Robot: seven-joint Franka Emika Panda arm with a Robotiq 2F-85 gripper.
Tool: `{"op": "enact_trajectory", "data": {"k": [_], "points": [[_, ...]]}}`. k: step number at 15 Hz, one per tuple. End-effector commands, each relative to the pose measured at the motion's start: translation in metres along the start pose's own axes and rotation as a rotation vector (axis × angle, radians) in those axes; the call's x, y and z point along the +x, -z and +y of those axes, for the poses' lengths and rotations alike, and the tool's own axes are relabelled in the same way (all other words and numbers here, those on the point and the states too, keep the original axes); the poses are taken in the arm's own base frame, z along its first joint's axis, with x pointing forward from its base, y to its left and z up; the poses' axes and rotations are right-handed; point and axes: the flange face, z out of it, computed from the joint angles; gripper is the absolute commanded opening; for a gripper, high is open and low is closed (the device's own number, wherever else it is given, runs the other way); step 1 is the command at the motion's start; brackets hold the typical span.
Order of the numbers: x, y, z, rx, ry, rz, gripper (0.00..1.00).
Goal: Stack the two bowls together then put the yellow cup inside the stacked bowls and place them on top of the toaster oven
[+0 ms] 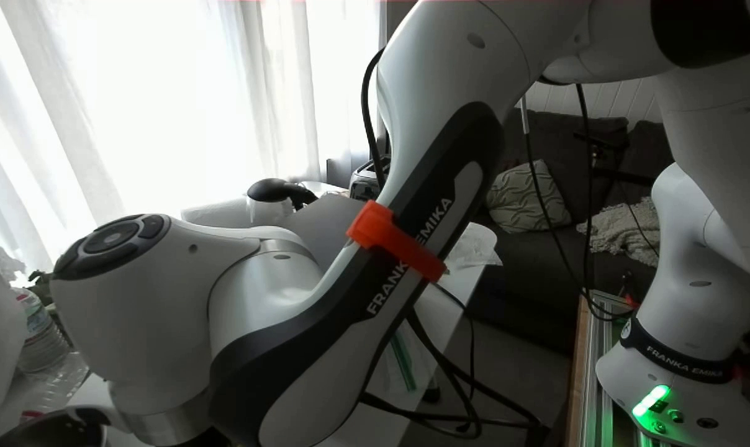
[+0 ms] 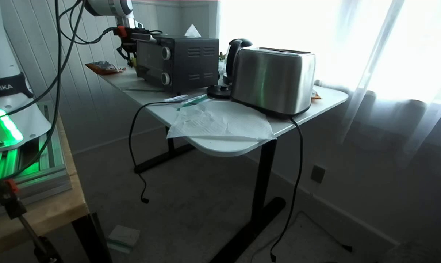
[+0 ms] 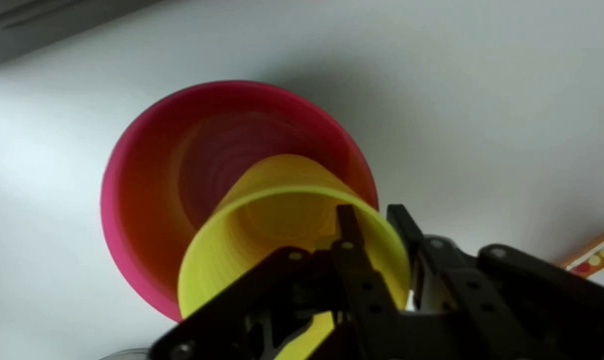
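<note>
The pink-red bowl [image 3: 152,185] with an orange inside sits on the white table in the wrist view. The yellow cup [image 3: 232,250] is mouth-up over it, toward its lower right side. I cannot tell whether its base touches the bowl. My gripper [image 3: 372,207] is closing on the cup's wall, one finger inside and one outside. In an exterior view the gripper [image 2: 130,63] is low beside the front of the black toaster oven [image 2: 195,64], with a sliver of yellow by it. The lime-green bowl is not in view. The arm hides the work area in an exterior view.
A white tissue tip [image 2: 193,31] stands up at the oven's top. An orange snack bag [image 2: 104,68] lies on the table by the gripper. A silver toaster [image 2: 273,80] and black kettle [image 2: 235,54] stand beside the oven. A dark pot [image 1: 46,429] and water bottle [image 1: 40,335] stand near the arm.
</note>
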Motion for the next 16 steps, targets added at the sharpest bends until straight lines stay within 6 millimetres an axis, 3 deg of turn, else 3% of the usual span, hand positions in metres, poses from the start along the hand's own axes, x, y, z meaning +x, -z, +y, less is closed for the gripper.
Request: {"op": "enact_trajectory", "data": {"k": [1,8,16], "points": [[0.002,-0.002,0.003,0.026,0.004,0.025,0.0],[0.003,0.024,0.004,-0.013,-0.003,0.037,0.02],[0.002,0.088,-0.009,-0.107,0.014,0.082,0.02]]}}
